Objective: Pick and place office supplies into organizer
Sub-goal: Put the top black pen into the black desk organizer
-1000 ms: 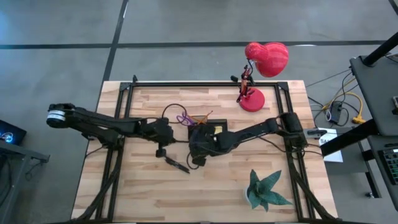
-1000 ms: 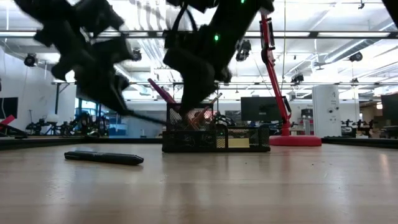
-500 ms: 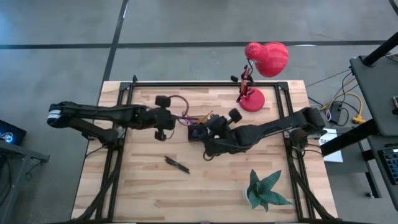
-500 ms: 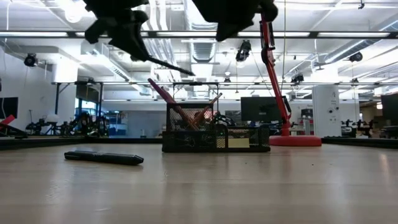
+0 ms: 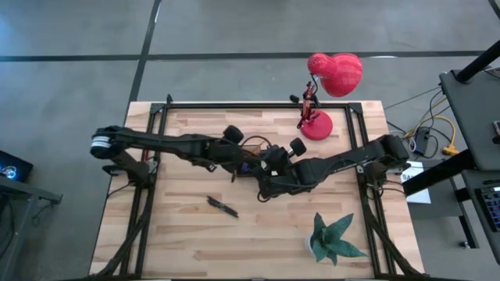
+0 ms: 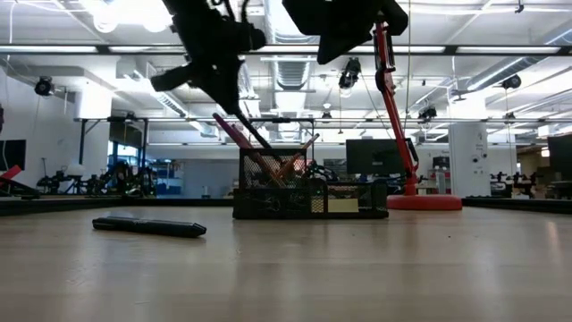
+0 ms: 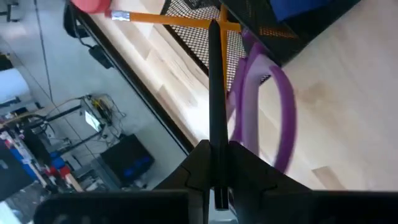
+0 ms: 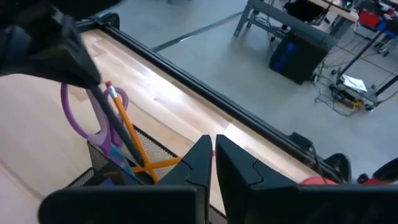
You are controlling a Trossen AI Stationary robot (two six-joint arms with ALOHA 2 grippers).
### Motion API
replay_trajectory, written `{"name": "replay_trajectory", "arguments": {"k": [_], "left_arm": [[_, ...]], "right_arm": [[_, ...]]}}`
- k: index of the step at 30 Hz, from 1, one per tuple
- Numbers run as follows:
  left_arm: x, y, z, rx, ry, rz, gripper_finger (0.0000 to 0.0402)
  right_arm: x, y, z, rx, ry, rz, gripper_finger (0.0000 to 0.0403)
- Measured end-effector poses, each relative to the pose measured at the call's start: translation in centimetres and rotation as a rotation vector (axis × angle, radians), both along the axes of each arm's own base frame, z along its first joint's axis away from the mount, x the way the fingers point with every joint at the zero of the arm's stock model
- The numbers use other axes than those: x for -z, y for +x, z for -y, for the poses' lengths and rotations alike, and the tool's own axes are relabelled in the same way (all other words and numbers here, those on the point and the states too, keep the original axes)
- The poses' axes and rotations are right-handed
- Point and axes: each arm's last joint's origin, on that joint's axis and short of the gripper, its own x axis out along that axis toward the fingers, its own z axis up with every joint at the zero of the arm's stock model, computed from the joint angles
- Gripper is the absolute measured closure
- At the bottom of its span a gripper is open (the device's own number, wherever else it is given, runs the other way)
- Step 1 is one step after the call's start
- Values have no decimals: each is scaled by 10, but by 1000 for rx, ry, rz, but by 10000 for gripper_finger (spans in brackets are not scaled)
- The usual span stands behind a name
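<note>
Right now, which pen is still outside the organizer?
The dark pen lying flat on the table; the other dark pen is in the left pincer over the organizer.

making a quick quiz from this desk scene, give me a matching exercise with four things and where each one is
Things:
1. dark pen
2. purple-handled scissors
3. loose black pen
4. desk lamp

Places:
A. standing in the organizer
B. lying alone on the table
C. clamped in the left gripper
D. table's far edge, red

Pairs: 1-C, 2-A, 3-B, 4-D
</note>
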Motion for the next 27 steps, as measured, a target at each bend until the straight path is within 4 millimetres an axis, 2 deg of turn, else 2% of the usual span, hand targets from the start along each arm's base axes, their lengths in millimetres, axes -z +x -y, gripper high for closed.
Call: {"name": "replay_trajectory", "arguments": {"k": [4, 10, 17, 21, 24, 27], "left_arm": [[7, 12, 0, 37, 30, -54, 373], [14, 18, 0, 49, 36, -77, 367], [14, 27, 0, 53, 34, 0, 334], [20, 30, 0, 42, 53, -20, 313], [19, 29, -1, -6, 90, -3, 293], [8, 21, 0, -66, 96, 59, 274]], "right_arm": [[1, -2, -3, -9, -2, -11, 390], [2, -5, -7, -21, -8, -36, 390], [4, -6, -7, -12, -5, -38, 390], [5, -6, -7, -12, -6, -42, 390], [6, -7, -7, -12, -7, -47, 390], [6, -7, -8, -15, -6, -49, 390]]}}
